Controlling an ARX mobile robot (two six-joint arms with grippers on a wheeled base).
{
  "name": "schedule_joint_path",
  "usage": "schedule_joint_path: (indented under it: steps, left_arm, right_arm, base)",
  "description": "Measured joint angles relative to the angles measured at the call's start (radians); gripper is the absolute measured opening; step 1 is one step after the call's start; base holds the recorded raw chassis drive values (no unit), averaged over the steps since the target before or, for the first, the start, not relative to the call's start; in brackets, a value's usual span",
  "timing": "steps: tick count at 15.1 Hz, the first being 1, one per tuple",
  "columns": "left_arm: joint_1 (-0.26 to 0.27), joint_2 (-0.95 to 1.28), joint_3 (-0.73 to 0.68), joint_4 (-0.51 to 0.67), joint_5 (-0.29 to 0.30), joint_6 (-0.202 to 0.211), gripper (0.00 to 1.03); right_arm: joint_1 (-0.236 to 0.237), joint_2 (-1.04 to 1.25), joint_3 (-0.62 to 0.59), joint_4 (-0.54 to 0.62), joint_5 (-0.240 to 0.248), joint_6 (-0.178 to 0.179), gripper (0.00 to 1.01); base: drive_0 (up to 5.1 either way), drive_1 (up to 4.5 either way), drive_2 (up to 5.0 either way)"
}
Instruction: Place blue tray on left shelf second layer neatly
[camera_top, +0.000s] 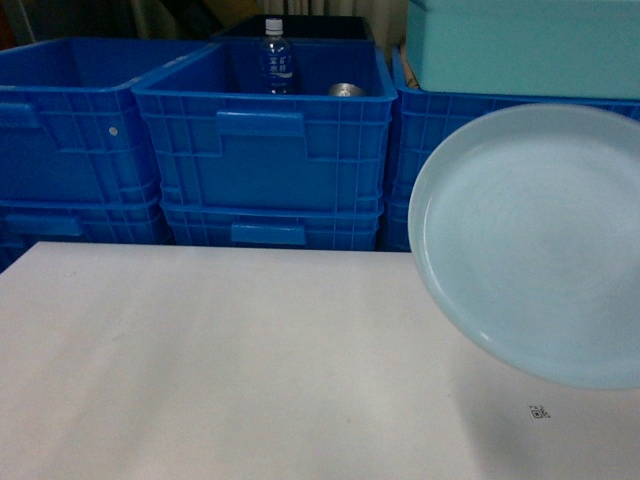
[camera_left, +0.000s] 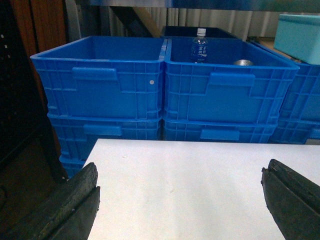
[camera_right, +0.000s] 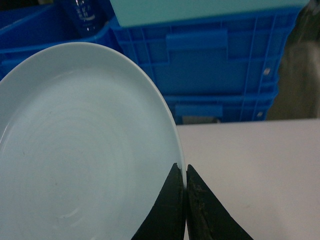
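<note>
Jaws of my right gripper (camera_right: 185, 175) pinch the blue tray (camera_top: 535, 245) rim — tilted above the table (camera_top: 220, 370); left gripper (camera_left: 180, 200) gapes wide, holding nothing.

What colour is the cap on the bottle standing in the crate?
White, on the bottle with a blue label, inside the blue crate; clearest in the left wrist view.

The tray (camera_top: 530, 240) runs off the head view's right edge, and off the left and bottom of the right wrist view. The bottle's (camera_top: 276, 58) label is too blurred to read. The table's (camera_top: 200, 360) small printed mark (camera_top: 539, 411) is illegible.
</note>
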Motion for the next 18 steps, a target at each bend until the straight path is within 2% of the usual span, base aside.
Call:
schedule_joint_path:
  steps: [1,3,4,5,6,7,10,11,12,15,17,18]
  left_arm:
    - [0.000,0.000,0.000,0.000,0.000,0.000,0.98]
    - [0.000,0.000,0.000,0.000,0.000,0.000,0.98]
    - [0.000,0.000,0.000,0.000,0.000,0.000,0.98]
    - [0.000,0.000,0.000,0.000,0.000,0.000,0.98]
    - [0.000,0.000,0.000,0.000,0.000,0.000,0.98]
    - [0.000,0.000,0.000,0.000,0.000,0.000,0.98]
    - [0.000,0.000,0.000,0.000,0.000,0.000,0.98]
    - [0.000,0.000,0.000,0.000,0.000,0.000,0.98]
    - [0.000,0.000,0.000,0.000,0.000,0.000,0.98]
    - [0.000,0.000,0.000,0.000,0.000,0.000,0.98]
    - [0.000,0.000,0.000,0.000,0.000,0.000,0.98]
    - [0.000,0.000,0.000,0.000,0.000,0.000,0.98]
  right_arm:
    - [0.015,-0.116,-0.001,-0.067,0.026,-0.076,0.02]
    - [0.076,-0.295,-0.027,-0.095,0.115,-0.205,0.02]
    - [0.091,-0.354,-0.040,-0.102,0.144,-0.265,0.02]
    - [0.087,-0.414,-0.049,-0.169,0.147,-0.320,0.02]
    - [0.066,-0.456,-0.069,-0.197,0.146,-0.356,0.02]
    - [0.029,-0.457,-0.077,-0.169,0.135,-0.364,0.02]
    - [0.002,-0.440,-0.079,-0.141,0.114,-0.363,0.02]
    - [-0.029,-0.403,-0.080,-0.114,0.094,-0.348,0.02]
    - [-0.036,-0.377,-0.086,-0.111,0.092,-0.332,0.02]
    - [-0.003,-0.385,-0.095,-0.106,0.110,-0.309,0.02]
    - [0.027,-0.375,-0.095,-0.095,0.144,-0.295,0.02]
    - [0.040,-0.370,-0.097,-0.065,0.183,-0.296,0.02]
  base:
    - [0.0,0.00,0.0]
    - [0.0,0.00,0.0]
    - [0.0,0.00,0.0]
    - [0.0,0.00,0.0]
    - [0.0,0.00,0.0]
    - [0.0,0.00,0.0]
    - [0.0,0.00,0.0]
    - [0.0,0.00,0.0]
    - [0.0,0.00,0.0]
    - [0.0,0.00,0.0]
    - [0.0,0.00,0.0]
    - [0.0,0.00,0.0]
